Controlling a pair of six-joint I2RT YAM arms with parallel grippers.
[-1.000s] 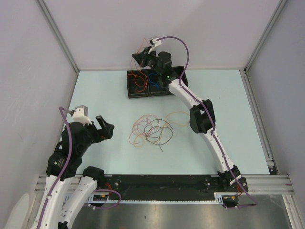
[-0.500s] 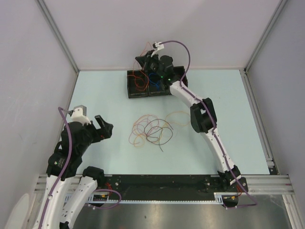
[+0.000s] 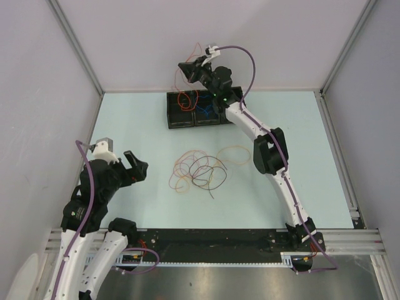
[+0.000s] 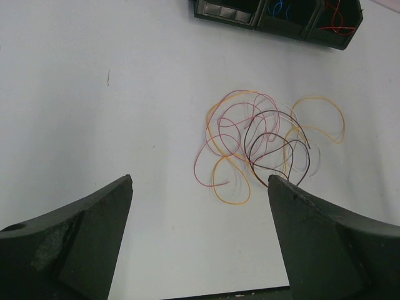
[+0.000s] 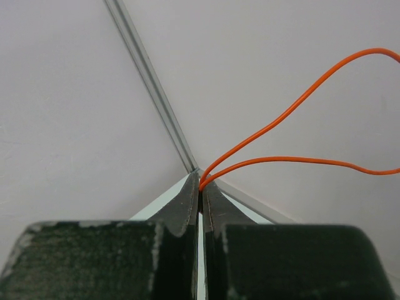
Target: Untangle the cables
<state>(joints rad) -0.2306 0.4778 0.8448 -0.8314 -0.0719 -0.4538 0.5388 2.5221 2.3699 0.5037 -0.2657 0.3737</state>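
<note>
Jaws of right gripper (image 5: 200,182) pinched tight on red-orange cable (image 5: 294,109), above black bins (image 3: 178,119); left gripper (image 4: 200,181) gaped wide, holding nothing, near cable tangle (image 4: 262,140)

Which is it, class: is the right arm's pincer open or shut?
Shut. In the right wrist view, the right pincer has its tips pressed together, pinching an orange wire that loops away.

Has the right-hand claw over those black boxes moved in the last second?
Yes. In the top view, the right gripper has risen away from the black bins, farther up the back wall, shut on an orange-red cable.
</note>
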